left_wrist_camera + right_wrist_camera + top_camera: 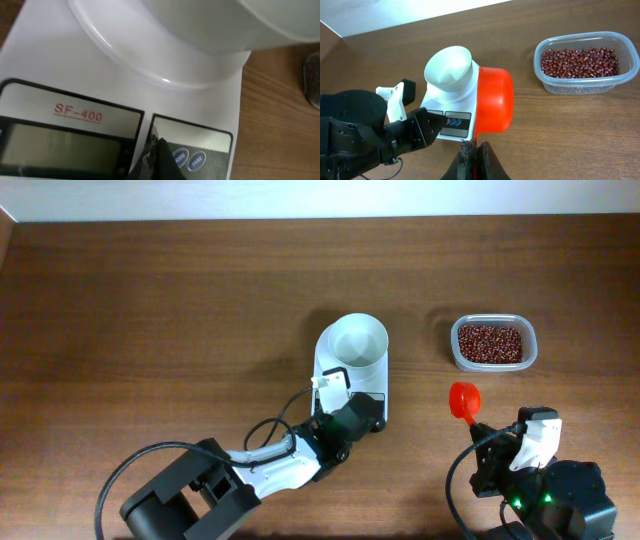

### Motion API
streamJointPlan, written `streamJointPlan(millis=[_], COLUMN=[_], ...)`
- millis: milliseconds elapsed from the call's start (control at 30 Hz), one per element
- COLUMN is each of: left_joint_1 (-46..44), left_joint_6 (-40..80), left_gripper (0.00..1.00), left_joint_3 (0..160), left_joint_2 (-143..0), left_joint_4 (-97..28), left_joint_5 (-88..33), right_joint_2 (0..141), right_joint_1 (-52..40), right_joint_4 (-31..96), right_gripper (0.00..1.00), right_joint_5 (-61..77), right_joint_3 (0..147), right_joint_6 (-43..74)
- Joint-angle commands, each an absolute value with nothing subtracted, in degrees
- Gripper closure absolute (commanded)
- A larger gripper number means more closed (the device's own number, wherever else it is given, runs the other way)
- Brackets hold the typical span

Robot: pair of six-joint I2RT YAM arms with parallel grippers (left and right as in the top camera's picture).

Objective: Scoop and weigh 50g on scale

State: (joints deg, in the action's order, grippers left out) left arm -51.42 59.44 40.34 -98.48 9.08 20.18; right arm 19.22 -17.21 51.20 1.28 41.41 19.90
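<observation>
At left gripper (159, 150): pressed together, holding nothing, tip down at the button panel of the scale (45, 75); touching or just above, cannot tell. At right gripper (475, 157): clamped on the handle of a red scoop (492, 102). Scale mid-table, white bowl (352, 345) on top, bean tub (531, 345) to its right, apart.

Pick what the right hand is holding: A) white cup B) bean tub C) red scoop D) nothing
C: the right hand is shut on the handle of the scoop, which sticks up in front of it, while the tub sits apart on the table.
</observation>
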Motion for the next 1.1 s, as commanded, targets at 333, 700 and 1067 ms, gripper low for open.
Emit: streamJointPlan(millis=[333, 700, 1067], left_joint_1=[-51.2, -51.2, -51.2], left_joint_6=[59.8, 59.8, 62.0], left_gripper=[1.00, 1.00, 1.00], left_joint_3=[40.6, 40.6, 40.6], left_joint_2=[-99.4, -99.4, -99.6], left_joint_4=[8.8, 9.2, 7.0], left_joint_5=[20.0, 18.8, 17.7], right_joint_2=[19.2, 19.2, 19.2], right_joint_1=[-16.8, -16.8, -16.8], right_joint_4=[50.7, 50.7, 50.6], right_gripper=[0.96, 0.96, 0.96], right_joint_5=[0.1, 0.1, 0.1], right_joint_3=[41.6, 41.6, 41.6], right_joint_6=[20.0, 20.0, 20.0])
